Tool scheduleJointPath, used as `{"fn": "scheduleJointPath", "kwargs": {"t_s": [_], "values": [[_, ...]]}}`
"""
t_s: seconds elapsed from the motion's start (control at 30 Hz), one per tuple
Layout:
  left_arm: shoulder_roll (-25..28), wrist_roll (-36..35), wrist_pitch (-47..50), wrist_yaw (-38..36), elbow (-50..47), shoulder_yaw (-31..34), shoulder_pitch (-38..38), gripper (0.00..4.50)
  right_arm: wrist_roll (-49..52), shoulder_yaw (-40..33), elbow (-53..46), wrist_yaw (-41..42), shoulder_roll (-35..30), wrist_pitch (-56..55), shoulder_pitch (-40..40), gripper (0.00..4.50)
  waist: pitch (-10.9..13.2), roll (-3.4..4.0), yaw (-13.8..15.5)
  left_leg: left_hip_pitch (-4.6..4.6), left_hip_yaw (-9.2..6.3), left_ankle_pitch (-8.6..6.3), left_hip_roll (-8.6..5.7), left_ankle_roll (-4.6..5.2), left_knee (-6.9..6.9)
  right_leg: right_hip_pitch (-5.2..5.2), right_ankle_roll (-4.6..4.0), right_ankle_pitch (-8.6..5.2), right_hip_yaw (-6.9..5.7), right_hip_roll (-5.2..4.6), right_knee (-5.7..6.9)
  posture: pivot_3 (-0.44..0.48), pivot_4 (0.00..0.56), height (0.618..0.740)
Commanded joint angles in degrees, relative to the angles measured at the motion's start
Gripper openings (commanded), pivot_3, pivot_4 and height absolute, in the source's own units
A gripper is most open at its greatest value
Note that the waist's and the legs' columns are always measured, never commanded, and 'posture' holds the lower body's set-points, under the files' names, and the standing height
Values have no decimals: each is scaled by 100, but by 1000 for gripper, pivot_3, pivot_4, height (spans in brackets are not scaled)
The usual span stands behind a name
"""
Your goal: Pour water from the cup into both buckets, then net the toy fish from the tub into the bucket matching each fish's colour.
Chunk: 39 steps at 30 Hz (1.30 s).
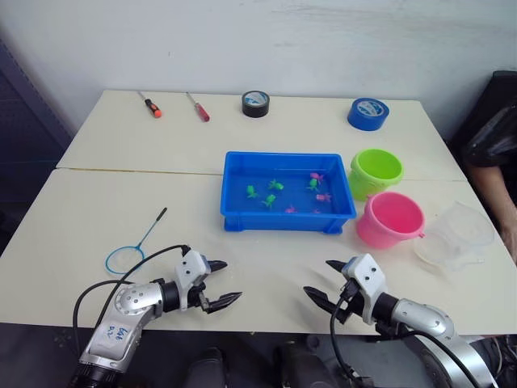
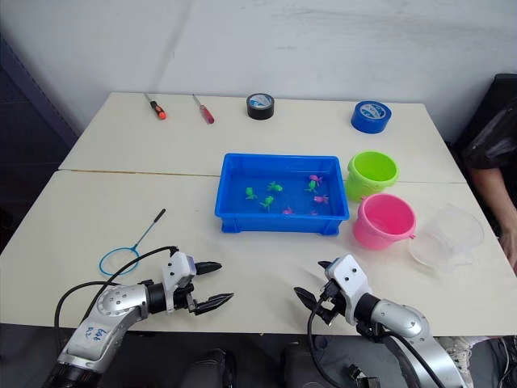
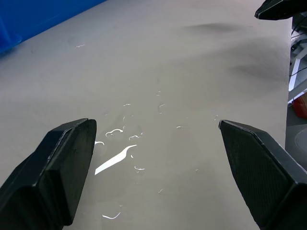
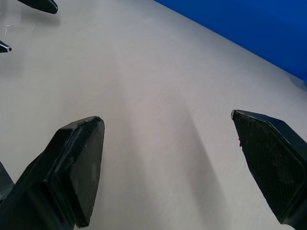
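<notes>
On your far left the net (image 1: 123,259) lies flat on the table (image 1: 97,210), its hoop near the front edge and its handle running back and to the right. Just right of the hoop, your left gripper (image 1: 223,283) hovers low over the table with its fingers spread wide and nothing between them; the net is beside it, not touching. Along the back edge you have two screwdrivers (image 1: 150,105), then a black tape roll (image 1: 255,103) and a blue tape roll (image 1: 368,114). In the middle sits the tub (image 1: 234,217), well beyond both grippers, with green and pink fish (image 1: 270,200) scattered inside it. Your right gripper (image 1: 321,281) is near the front edge, right of the left one and facing it, fingers also wide apart and empty. Right of the tub the green bucket (image 1: 376,172) stands behind the pink bucket (image 1: 390,219), the two just beside each other. Furthest right, the cup (image 1: 455,236) stands upright on the table next to the pink bucket, well away from your right gripper. A person's dark sleeve (image 1: 493,129) shows at the right edge.
</notes>
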Motion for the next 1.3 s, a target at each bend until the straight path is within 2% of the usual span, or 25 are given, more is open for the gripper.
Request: {"fn": "scheduleJointPath", "kwargs": {"t_s": [0.03, 0.2, 0.37, 0.43, 0.53, 0.77, 0.83, 1.0, 1.1, 1.3], "values": [[-67, -42, -100, -44, 7, -31, -8, 4459, 60, -194, -207, -88, 16, -35, -14, 4500, 0, 0, 0, 0, 0, 0, 0, 0, 0, 0, 0, 0, 0, 0, 0, 0, 150, 740], [-136, -167, -36, -294, 24, -134, -249, 4459, 117, -500, -444, -436, 159, 78, 171, 4500, 0, 0, 7, -1, 0, 0, 0, 0, 0, 0, 0, 0, -1, 0, 0, 0, 150, 740], [-76, -633, 437, -898, -189, -237, -824, 4459, 516, -1167, -1298, -858, 420, 470, 787, 4500, 2, 3, 26, -4, -3, 0, -1, 0, 0, 0, 0, 0, -4, 2, 1, 0, 150, 740], [-65, -1034, 816, -1266, -278, -248, -1250, 4459, 761, -1669, -1784, -1157, 683, 659, 1313, 4500, 6, 10, 39, -4, -2, 0, -2, 0, 2, 2, 0, 0, -3, 1, 0, 0, 150, 740], [-48, -1202, 1030, -1498, -283, -297, -1729, 4459, 1023, -2193, -2172, -1454, 997, 830, 1813, 4500, 6, 12, 27, -7, -8, -2, 0, -4, 2, 2, 1, 0, -9, 5, 1, 0, 150, 740], [-123, -1532, 1496, -1774, -239, -329, -2791, 4459, 1743, -3375, -2708, -2396, 1923, 1059, 2521, 4500, 8, 16, 2, 1, -6, 0, 1, -6, 2, 10, 3, -2, -6, 11, 0, 0, 150, 740], [-135, -1558, 1579, -1775, -260, -349, -2924, 4459, 1836, -3539, -2718, -2657, 2037, 1110, 2483, 4500, 10, 19, -10, 1, 0, 0, -1, -6, 1, 9, 4, -2, 0, 11, -2, 0, 150, 740], [-171, -1577, 1687, -1785, -427, -415, -3014, 4459, 2002, -4172, -2134, -3407, 1961, 1386, 1821, 4500, 11, 20, -1, 2, 7, 1, -2, -6, 2, 7, 5, -3, 6, 10, -3, 0, 150, 740], [-223, -1582, 1762, -1635, -510, -381, -3019, 4459, 1944, -4373, -1580, -3628, 1694, 1550, 1293, 4500, 13, 24, 9, 0, 6, 2, -2, -7, 0, 1, 5, -3, 7, 12, -4, 0, 150, 740], [-269, -1578, 1872, -1375, -712, -306, -3030, 4459, 1711, -4498, -693, -3812, 1269, 1686, 725, 4500, 16, 29, 6, -3, 14, 3, -9, -4, -1, -5, 7, -4, 19, 11, -4, 0, 150, 740]]}}
